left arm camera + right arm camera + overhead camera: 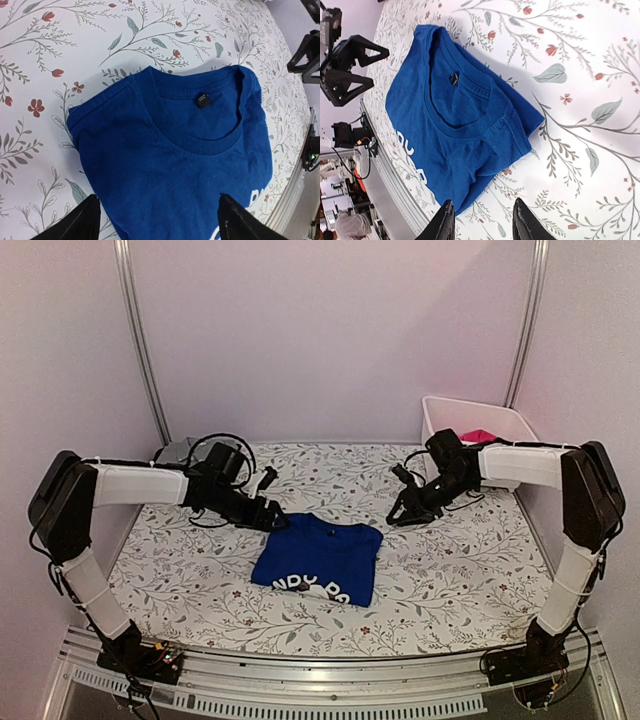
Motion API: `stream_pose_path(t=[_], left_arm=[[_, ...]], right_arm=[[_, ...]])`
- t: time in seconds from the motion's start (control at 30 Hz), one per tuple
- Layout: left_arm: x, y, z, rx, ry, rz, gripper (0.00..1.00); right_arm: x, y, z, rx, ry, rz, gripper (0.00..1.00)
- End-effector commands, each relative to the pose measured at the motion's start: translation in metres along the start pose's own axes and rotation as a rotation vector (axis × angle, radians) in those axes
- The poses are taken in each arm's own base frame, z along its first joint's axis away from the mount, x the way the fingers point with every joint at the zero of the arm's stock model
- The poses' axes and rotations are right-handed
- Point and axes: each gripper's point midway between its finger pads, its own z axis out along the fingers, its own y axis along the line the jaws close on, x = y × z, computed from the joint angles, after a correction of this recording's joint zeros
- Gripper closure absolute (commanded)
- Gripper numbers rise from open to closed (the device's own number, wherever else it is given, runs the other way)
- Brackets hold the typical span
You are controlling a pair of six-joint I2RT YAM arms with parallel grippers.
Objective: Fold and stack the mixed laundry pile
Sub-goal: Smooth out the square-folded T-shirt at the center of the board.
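A royal-blue shirt with white print (pixel 320 558) lies folded flat in the middle of the table, collar toward the back. My left gripper (pixel 272 515) hovers at its back-left corner, open; in the left wrist view the gripper (pixel 158 196) has the blue shirt (pixel 170 150) spread below it with nothing between the fingers. My right gripper (pixel 400 512) hangs just off the shirt's back-right corner. Seen from the right wrist, that gripper (pixel 483 201) is open over the table covering beside the shirt's edge (pixel 460 120). A magenta-pink garment (pixel 478 435) shows inside the bin.
The white plastic bin (pixel 440 412) stands at the back right behind the right arm. A grey bundle (pixel 175 452) sits at the back left, partly hidden by the left arm. The floral table covering (pixel 460 570) spreads around the shirt. A metal rail (pixel 330 680) runs along the near edge.
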Motion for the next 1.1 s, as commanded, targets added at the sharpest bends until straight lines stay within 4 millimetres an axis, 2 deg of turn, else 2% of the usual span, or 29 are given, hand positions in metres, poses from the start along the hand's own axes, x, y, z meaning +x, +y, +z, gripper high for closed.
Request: stream_pose_path(t=[0.0, 0.13, 0.23, 0.33, 0.43, 0.5, 0.6, 0.73, 0.8, 0.97, 1.07], left_arm=[[0.019, -0.010, 0.006, 0.033, 0.051, -0.015, 0.20], [0.034, -0.013, 0.019, 0.017, 0.096, -0.002, 0.20], [0.042, -0.010, 0.029, -0.001, 0.123, -0.004, 0.19], [0.050, -0.004, 0.037, -0.020, 0.146, -0.009, 0.20], [0.056, 0.004, 0.043, -0.043, 0.163, -0.005, 0.20], [0.060, 0.009, 0.047, -0.058, 0.176, 0.004, 0.21], [0.068, 0.018, 0.052, -0.073, 0.201, 0.013, 0.22], [0.075, 0.027, 0.057, -0.085, 0.219, 0.024, 0.23], [0.075, 0.031, 0.059, -0.089, 0.222, 0.022, 0.24], [0.062, 0.028, 0.053, -0.084, 0.185, 0.018, 0.23], [0.062, 0.027, 0.050, -0.072, 0.174, 0.009, 0.24]], right_arm=[[0.004, -0.007, 0.027, -0.019, 0.066, -0.022, 0.62], [0.002, -0.012, 0.042, -0.054, 0.094, 0.027, 0.61], [0.007, -0.021, 0.056, -0.064, 0.138, 0.059, 0.61], [0.000, -0.022, 0.063, -0.088, 0.135, 0.053, 0.70], [-0.013, -0.020, 0.065, -0.097, 0.119, 0.034, 0.89], [-0.023, -0.018, 0.065, -0.099, 0.107, 0.013, 0.96], [-0.039, -0.010, 0.060, -0.108, 0.077, -0.034, 1.00], [-0.056, -0.002, 0.050, -0.100, 0.028, -0.099, 1.00], [-0.054, -0.009, 0.053, -0.080, 0.037, -0.091, 0.99], [-0.033, -0.056, 0.080, 0.051, 0.123, -0.021, 0.96], [-0.048, -0.059, 0.080, 0.074, 0.061, -0.030, 0.97]])
